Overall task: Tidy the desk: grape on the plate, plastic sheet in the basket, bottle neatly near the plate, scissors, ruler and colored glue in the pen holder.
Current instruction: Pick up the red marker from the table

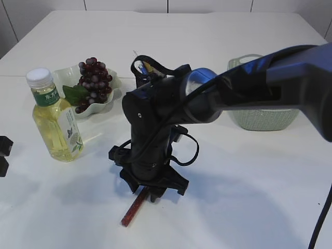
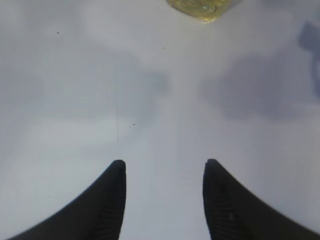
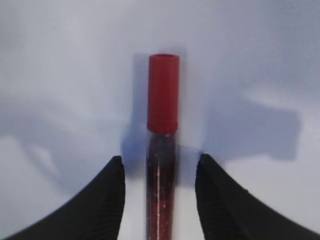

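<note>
The colored glue (image 3: 162, 150), a dark red glitter tube with a red cap (image 1: 133, 211), lies flat on the white table. My right gripper (image 3: 159, 160) points down over it (image 1: 151, 193), open, one finger on each side of the tube with a gap on both. The bottle (image 1: 53, 116) of yellow drink stands upright at the left, and its base (image 2: 202, 7) shows in the left wrist view. The grape (image 1: 93, 83) lies on the plate (image 1: 66, 75). My left gripper (image 2: 165, 162) is open over bare table. Blue and orange things poke up behind the right arm. The pen holder shows partly there; the ruler and plastic sheet are hidden.
A pale green basket (image 1: 259, 120) stands at the right rear, partly behind the right arm. That arm crosses the middle of the table. My left gripper's black tip (image 1: 4, 154) shows at the left edge of the exterior view.
</note>
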You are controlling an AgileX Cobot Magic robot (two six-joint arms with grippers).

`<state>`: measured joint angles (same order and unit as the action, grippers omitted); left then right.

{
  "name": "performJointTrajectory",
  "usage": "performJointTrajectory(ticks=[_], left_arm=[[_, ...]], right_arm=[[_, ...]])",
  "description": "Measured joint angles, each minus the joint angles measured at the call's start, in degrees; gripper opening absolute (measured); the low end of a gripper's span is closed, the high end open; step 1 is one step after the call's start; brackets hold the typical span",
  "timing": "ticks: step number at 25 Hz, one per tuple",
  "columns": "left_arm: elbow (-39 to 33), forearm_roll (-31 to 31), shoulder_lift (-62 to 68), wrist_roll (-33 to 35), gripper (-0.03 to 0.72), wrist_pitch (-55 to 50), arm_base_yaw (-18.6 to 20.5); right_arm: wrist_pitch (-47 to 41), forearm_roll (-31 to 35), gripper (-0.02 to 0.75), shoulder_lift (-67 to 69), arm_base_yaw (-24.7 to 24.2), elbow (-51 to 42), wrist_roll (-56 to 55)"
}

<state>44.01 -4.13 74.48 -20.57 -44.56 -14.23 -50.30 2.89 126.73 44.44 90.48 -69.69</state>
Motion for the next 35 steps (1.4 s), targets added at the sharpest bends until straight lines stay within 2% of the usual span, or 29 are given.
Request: performJointTrajectory(ticks=[20,28,35], left_arm=[[0.0,0.1,0.0,0.0,0.362,0.0,0.0],[0.0,0.1,0.0,0.0,0.362,0.0,0.0],[0.0,0.1,0.0,0.0,0.362,0.1,0.0]], right_arm=[[0.0,0.1,0.368,0.3,0.0,0.0,-0.1],[-1.6,0.0,0.209,0.5,0.0,0.1,0.4],[-1.8,0.0,0.101,0.6,0.0,0.1,2.5]])
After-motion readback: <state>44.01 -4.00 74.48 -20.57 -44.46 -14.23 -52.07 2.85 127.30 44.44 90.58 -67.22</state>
